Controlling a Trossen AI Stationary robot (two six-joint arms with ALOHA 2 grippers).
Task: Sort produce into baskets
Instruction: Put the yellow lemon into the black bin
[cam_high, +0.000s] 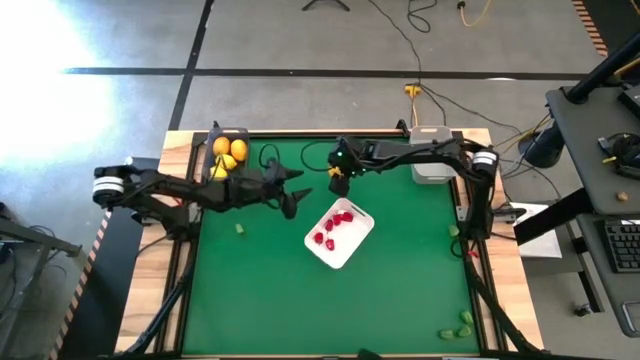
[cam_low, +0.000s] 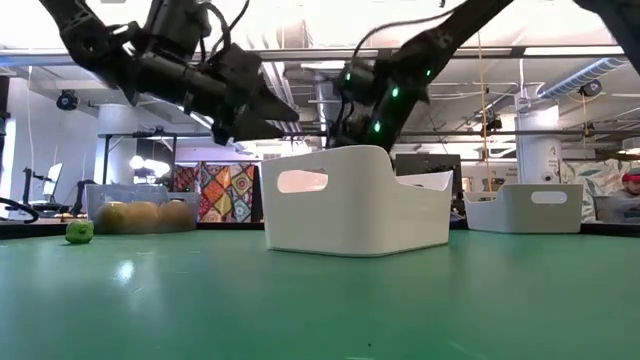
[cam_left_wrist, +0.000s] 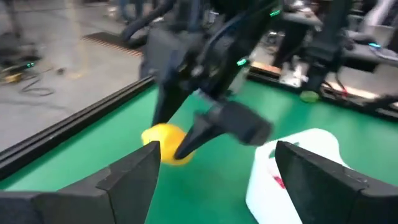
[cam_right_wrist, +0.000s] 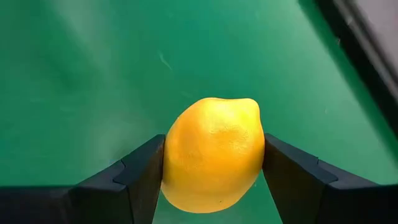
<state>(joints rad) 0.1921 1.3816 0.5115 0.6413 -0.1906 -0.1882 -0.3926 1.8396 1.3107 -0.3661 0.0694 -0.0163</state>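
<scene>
A green surface (cam_high: 270, 290) carries a white tray (cam_high: 352, 246) near its middle, with small red berries (cam_high: 330, 238) inside. The right hand (cam_right_wrist: 212, 177) hangs above the surface just toward the far edge from the tray, its two fingers pinching a yellow lemon (cam_right_wrist: 212, 152) by the sides. The left hand (cam_left_wrist: 214, 168) hovers close by, nearer the left edge, fingers spread and empty, facing the right hand. A dark bin (cam_high: 229, 153) at the far left corner holds lemons and two orange fruits. A pale bin (cam_high: 431, 167) sits toward the far right corner. Small green pieces (cam_high: 460, 325) lie near the right edge, and one (cam_high: 240, 229) lies left of the tray.
</scene>
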